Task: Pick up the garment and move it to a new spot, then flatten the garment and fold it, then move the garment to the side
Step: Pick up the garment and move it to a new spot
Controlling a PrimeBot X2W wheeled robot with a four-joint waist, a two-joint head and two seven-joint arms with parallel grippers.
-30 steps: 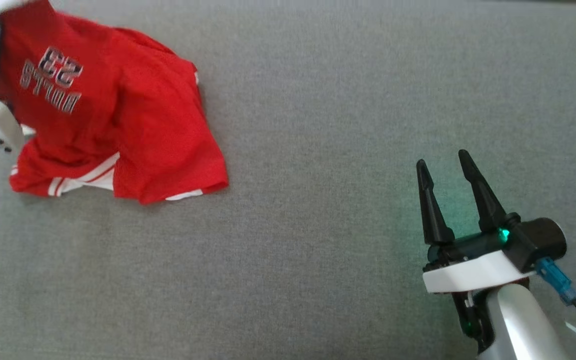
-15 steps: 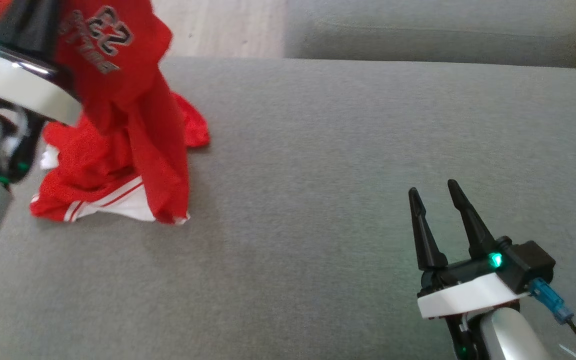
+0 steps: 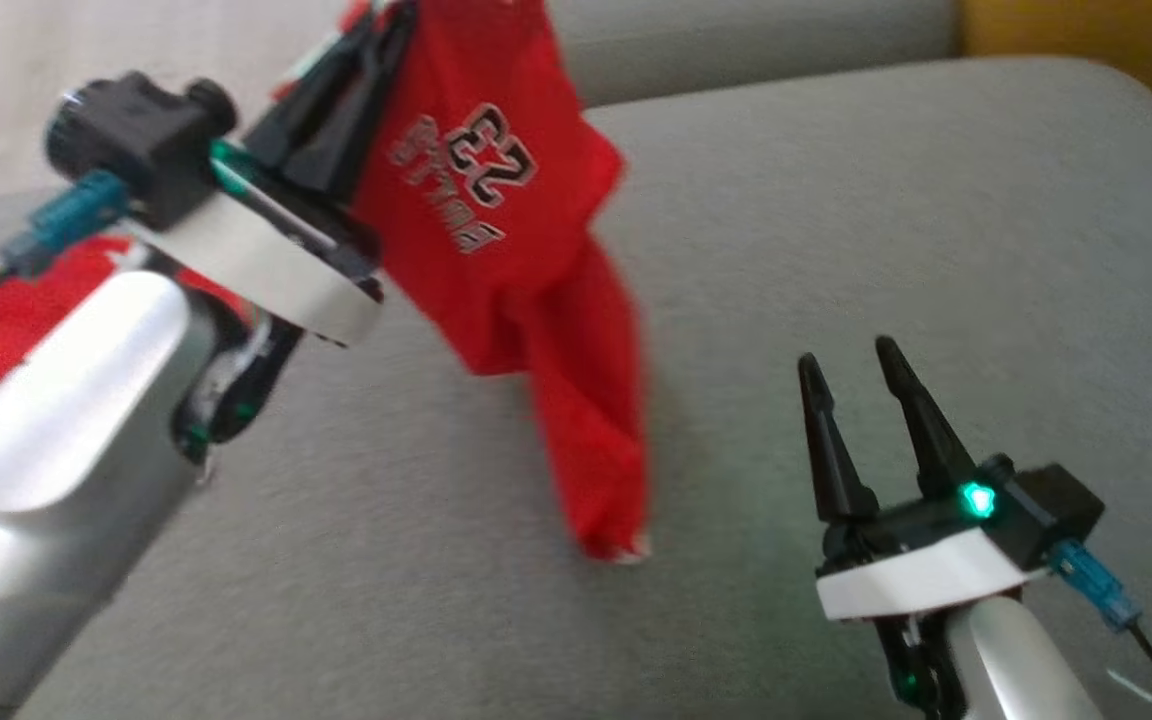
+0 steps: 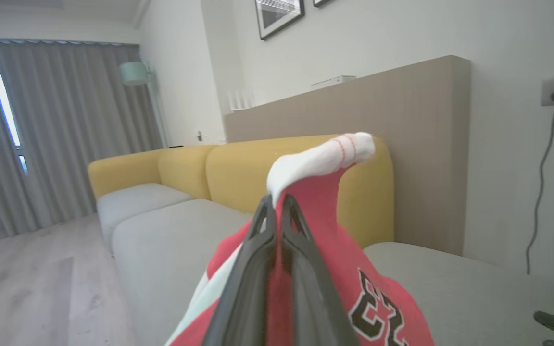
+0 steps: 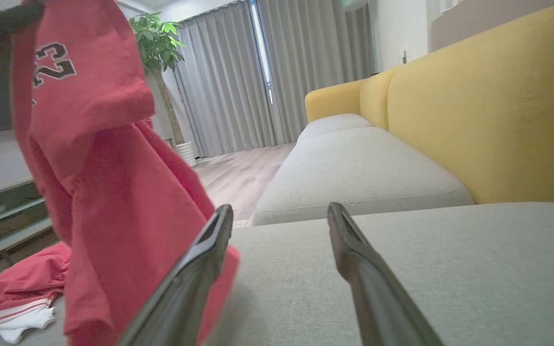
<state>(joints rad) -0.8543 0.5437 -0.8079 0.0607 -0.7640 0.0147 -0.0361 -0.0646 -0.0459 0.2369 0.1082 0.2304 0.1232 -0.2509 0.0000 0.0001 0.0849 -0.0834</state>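
The garment point(image 3: 496, 230) is a red jersey with white trim and dark numerals. It hangs from my left gripper point(image 3: 391, 25), which is raised at the upper left and shut on its upper edge. The lower end of the garment trails down to the grey cushion point(image 3: 836, 200). In the left wrist view the left gripper point(image 4: 277, 202) pinches the garment point(image 4: 339, 230) just under a white cuff. My right gripper point(image 3: 846, 358) stands open and empty at the lower right, a little right of the hanging cloth. From the right wrist, the right gripper point(image 5: 279, 211) has the garment point(image 5: 104, 182) dangling to its left.
More red and white cloth point(image 5: 17, 293) lies on the cushion behind my left arm; I cannot tell whether it joins the held piece. A yellow sofa back point(image 5: 488, 105) borders the cushion, and a second grey cushion point(image 5: 354, 168) lies beyond a gap. Wooden floor point(image 4: 27, 288) lies off the edge.
My left gripper has lifted the garment off the cushion and carried it rightward toward the middle. The head camera has shifted too. The right gripper stays open but has moved a little.
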